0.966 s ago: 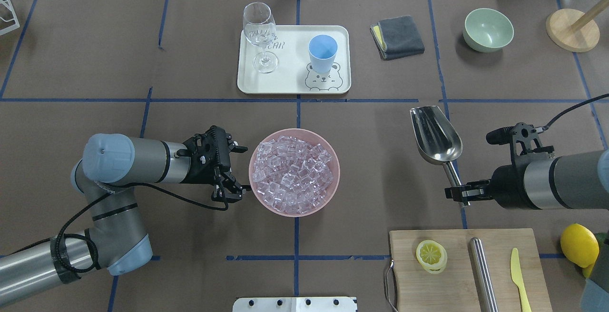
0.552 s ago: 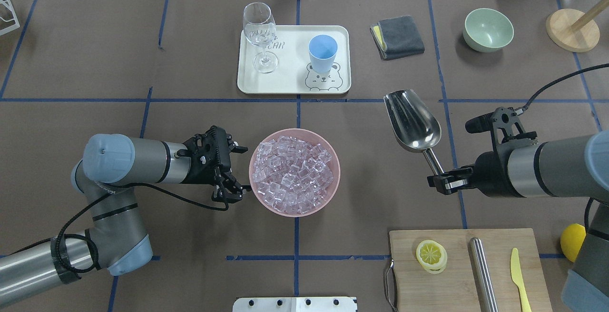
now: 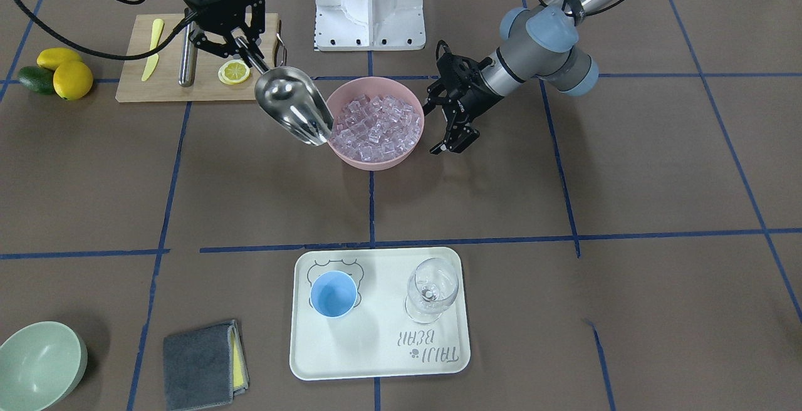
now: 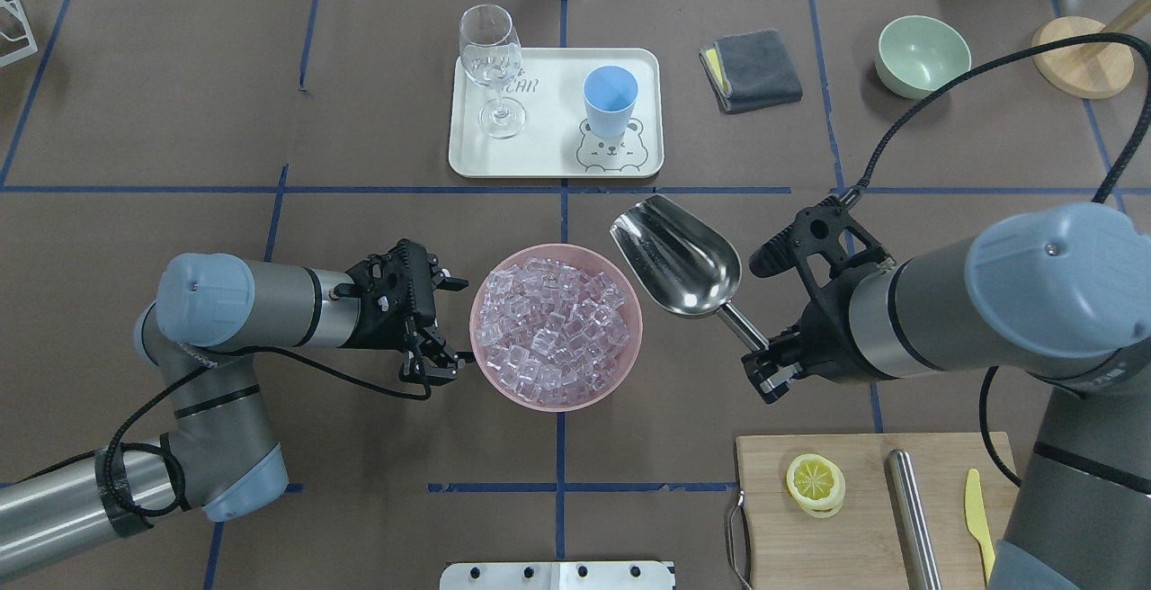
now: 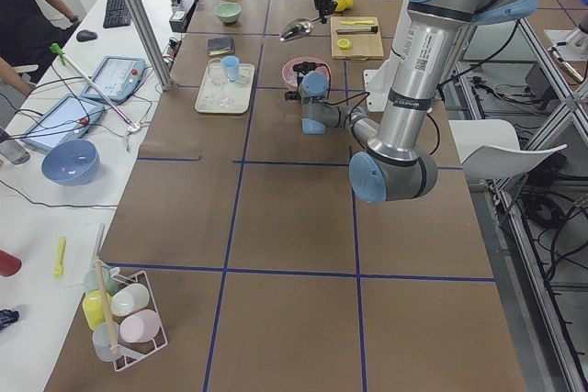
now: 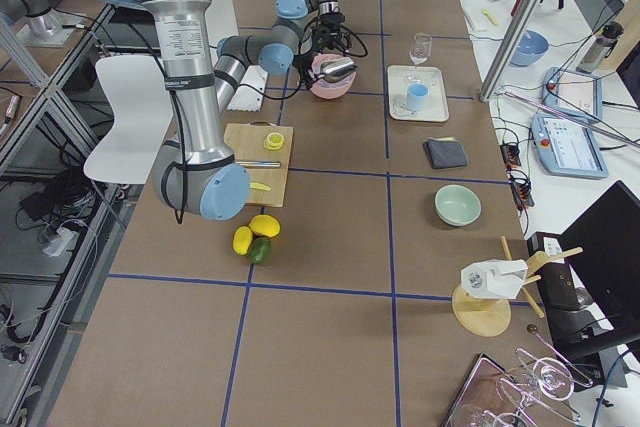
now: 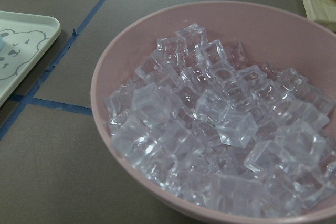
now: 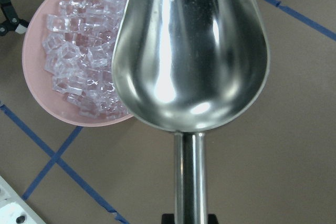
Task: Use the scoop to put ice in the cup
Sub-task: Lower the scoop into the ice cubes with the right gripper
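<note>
Right end effector [image 4: 764, 372]: mine, clenched on the thin handle of the scoop [image 4: 683, 257] and holding it off the counter [image 4: 378, 212].
Scoop: the trough is empty. Its open mouth points at the right side of the pink bowl [image 4: 620, 374]. In my wrist view the lip overlaps the bowl's rim, but I cannot tell whether metal touches it.
Left end effector [image 4: 454, 325]: fingers spread, gripping nothing, just beside the bowl's left rim.
Pink bowl: stands mid-counter between my two arms, heaped with ice [image 4: 553, 320] almost to the rim.
Cup [image 4: 610, 102]: upright on the tray [image 4: 548, 167] beyond the bowl, on the bear drawing, with nothing in it.
Tray: also carries a wine glass [image 4: 490, 64], empty and well apart from the cup.
Open room: bare counter lies between the bowl's far rim and the tray's near edge, and on both outer sides of the tray.
Near side: a wooden board [image 4: 863, 518] lies near my right end effector, toward my base. It holds a lemon half [image 4: 815, 484], a steel cylinder [image 4: 913, 509] and a yellow knife [image 4: 978, 518].
</note>
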`<move>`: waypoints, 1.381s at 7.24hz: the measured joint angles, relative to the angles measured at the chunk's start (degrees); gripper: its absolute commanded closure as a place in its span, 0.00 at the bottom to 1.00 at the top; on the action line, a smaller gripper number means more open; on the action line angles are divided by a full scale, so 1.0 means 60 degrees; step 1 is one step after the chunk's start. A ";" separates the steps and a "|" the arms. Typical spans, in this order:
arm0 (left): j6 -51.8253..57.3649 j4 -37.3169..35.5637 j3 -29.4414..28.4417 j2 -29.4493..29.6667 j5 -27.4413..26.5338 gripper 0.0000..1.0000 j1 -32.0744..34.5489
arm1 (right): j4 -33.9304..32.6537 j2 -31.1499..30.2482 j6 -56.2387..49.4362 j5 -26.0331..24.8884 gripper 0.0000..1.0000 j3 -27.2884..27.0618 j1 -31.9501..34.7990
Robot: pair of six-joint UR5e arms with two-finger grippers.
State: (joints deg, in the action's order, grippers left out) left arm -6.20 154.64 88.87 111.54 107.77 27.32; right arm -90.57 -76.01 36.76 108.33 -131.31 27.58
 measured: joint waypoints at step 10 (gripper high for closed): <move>0.0005 -0.0052 -0.0122 0.0090 0.0634 0.00 -0.0109 | -0.5612 0.3258 -0.2254 -0.0900 1.00 0.0571 -0.0596</move>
State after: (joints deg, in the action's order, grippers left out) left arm -6.17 154.32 88.13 112.08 111.57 26.67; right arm -124.24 -56.46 23.24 102.93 -127.88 24.01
